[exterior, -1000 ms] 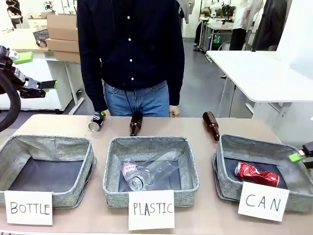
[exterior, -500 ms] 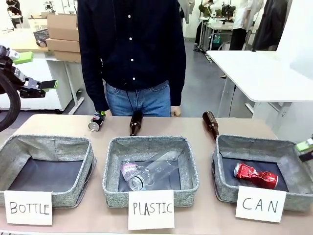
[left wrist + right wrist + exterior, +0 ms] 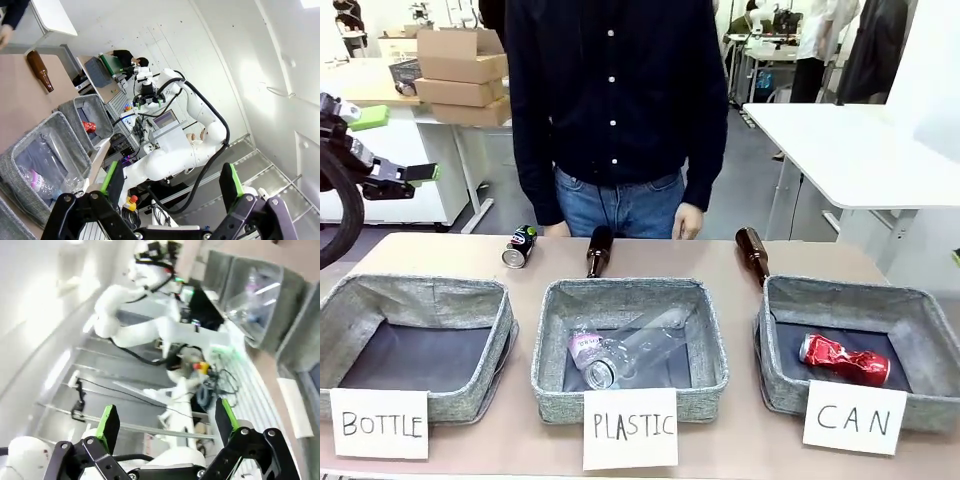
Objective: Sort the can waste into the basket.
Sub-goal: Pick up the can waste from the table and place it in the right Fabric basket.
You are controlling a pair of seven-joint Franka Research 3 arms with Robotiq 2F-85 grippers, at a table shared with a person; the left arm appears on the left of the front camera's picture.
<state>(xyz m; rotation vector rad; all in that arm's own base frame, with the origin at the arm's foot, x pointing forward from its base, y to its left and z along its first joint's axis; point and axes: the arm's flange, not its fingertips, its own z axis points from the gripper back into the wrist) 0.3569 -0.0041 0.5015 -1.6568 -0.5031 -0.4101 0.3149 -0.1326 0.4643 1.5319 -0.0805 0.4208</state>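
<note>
A crushed red can (image 3: pixel 844 358) lies inside the grey basket (image 3: pixel 850 293) at the right, whose white card (image 3: pixel 853 418) reads CAN. A dark can (image 3: pixel 519 246) lies on its side on the table near the far edge, behind the left basket. My left gripper (image 3: pixel 395 145) hangs open and empty, high beyond the table's left end. Its wrist view shows its jaws spread (image 3: pixel 171 180), with the red can (image 3: pixel 89 126) far off in its basket. In the right wrist view my right gripper (image 3: pixel 167 422) stands open with nothing between its fingers.
Two brown glass bottles (image 3: pixel 598 250) (image 3: pixel 752 253) lie at the far side of the table. The BOTTLE basket (image 3: pixel 420 290) sits left; the PLASTIC basket (image 3: pixel 620 290) in the middle holds clear bottles (image 3: pixel 620 355). A person (image 3: pixel 620 100) stands at the far edge.
My right gripper has drawn away from the CAN basket's right rim and off the front view's right edge. The person has stepped to the right. The left gripper has not moved.
</note>
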